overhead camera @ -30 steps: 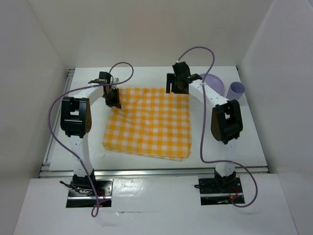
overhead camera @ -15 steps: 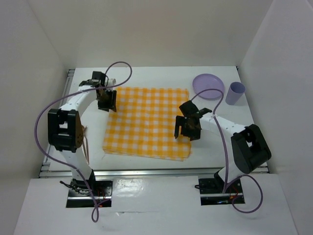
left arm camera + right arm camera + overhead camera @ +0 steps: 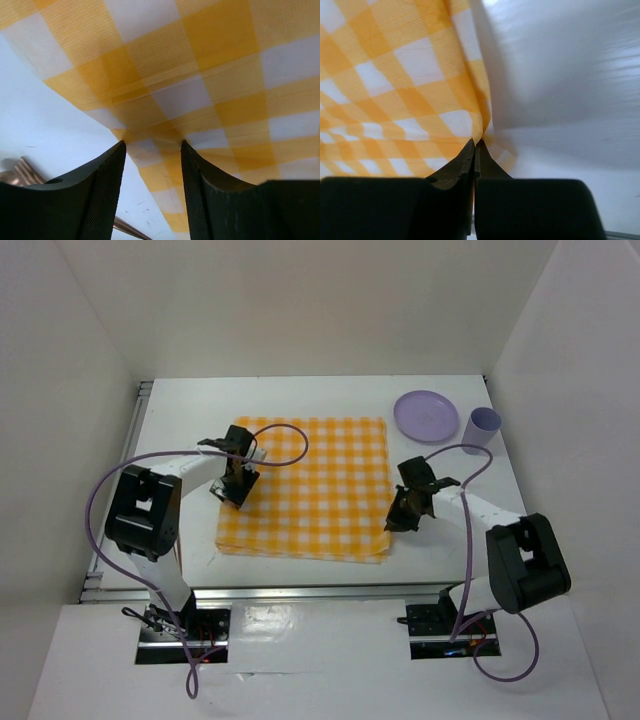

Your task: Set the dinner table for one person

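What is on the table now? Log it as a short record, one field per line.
table: white, metal rail along its edges
cloth: orange-and-white checked, lying mid-table
plate: purple, far right, off the cloth
cup: purple, upright, right of the plate
left gripper: open, at the cloth's left edge
right gripper: shut on the cloth's right edge

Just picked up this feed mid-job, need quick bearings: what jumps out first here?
An orange-and-white checked cloth fills the middle of the white tabletop. The right gripper is shut on its right edge; the left gripper hangs open at its left edge. A round lilac plate and lilac cup sit far right.
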Controlling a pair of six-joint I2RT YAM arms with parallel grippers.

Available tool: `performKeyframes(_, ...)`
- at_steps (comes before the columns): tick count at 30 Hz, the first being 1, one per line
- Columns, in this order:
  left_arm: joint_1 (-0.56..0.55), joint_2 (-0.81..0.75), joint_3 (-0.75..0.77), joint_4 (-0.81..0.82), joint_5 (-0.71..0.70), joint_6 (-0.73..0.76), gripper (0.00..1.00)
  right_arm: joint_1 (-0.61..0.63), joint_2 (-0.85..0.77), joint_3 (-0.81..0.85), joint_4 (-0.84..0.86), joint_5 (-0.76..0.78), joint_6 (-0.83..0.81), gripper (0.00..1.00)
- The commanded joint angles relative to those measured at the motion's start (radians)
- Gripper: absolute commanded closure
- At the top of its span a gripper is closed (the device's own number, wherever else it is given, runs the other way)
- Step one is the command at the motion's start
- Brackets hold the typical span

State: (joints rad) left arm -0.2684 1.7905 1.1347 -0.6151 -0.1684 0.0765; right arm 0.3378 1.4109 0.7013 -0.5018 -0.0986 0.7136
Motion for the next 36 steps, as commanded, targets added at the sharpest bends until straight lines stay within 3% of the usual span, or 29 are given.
performKeyframes(1, -0.025, -0.029, -0.006, 0.000, 0.075, 0.026, 0.45, -0.089, -0.062, -0.011, 0.013, 0.017, -0.048, 0.98)
performKeyframes(9, -0.043, -0.072, -0.015, -0.031, 0.126, 0.039, 0.45, -0.140, -0.044, 0.067, -0.024, 0.007, -0.189, 0.94)
performKeyframes(13, -0.043, -0.072, 0.000, -0.028, 0.115, 0.039, 0.45, -0.140, -0.070, 0.040, -0.024, -0.021, -0.178, 0.77)
performKeyframes(16, -0.043, -0.095, 0.025, -0.050, 0.115, 0.039, 0.45, -0.140, -0.096, 0.040, -0.035, -0.021, -0.178, 0.74)
performKeyframes(17, -0.043, -0.109, 0.036, -0.060, 0.104, 0.029, 0.45, -0.140, -0.107, 0.055, -0.065, -0.021, -0.178, 0.65)
performKeyframes(18, -0.043, -0.146, 0.065, -0.072, 0.095, 0.029, 0.45, -0.140, -0.119, 0.087, -0.087, 0.008, -0.189, 0.37)
performKeyframes(21, -0.043, -0.251, 0.134, -0.121, 0.072, 0.020, 0.43, -0.140, -0.162, 0.148, -0.170, 0.089, -0.215, 0.09)
performKeyframes(22, -0.032, -0.279, 0.146, -0.130, 0.055, 0.020, 0.41, -0.131, -0.173, 0.191, -0.188, 0.106, -0.215, 0.04)
performKeyframes(25, 0.014, -0.359, 0.155, -0.164, -0.023, -0.004, 0.32, -0.118, -0.219, 0.266, -0.242, 0.137, -0.241, 0.00)
performKeyframes(31, 0.187, -0.469, 0.001, -0.212, -0.011, -0.026, 0.32, -0.066, -0.259, 0.372, -0.302, 0.137, -0.285, 0.00)
performKeyframes(36, 0.274, -0.560, -0.038, -0.232, -0.011, -0.015, 0.32, -0.066, -0.247, 0.493, -0.372, 0.146, -0.296, 0.00)
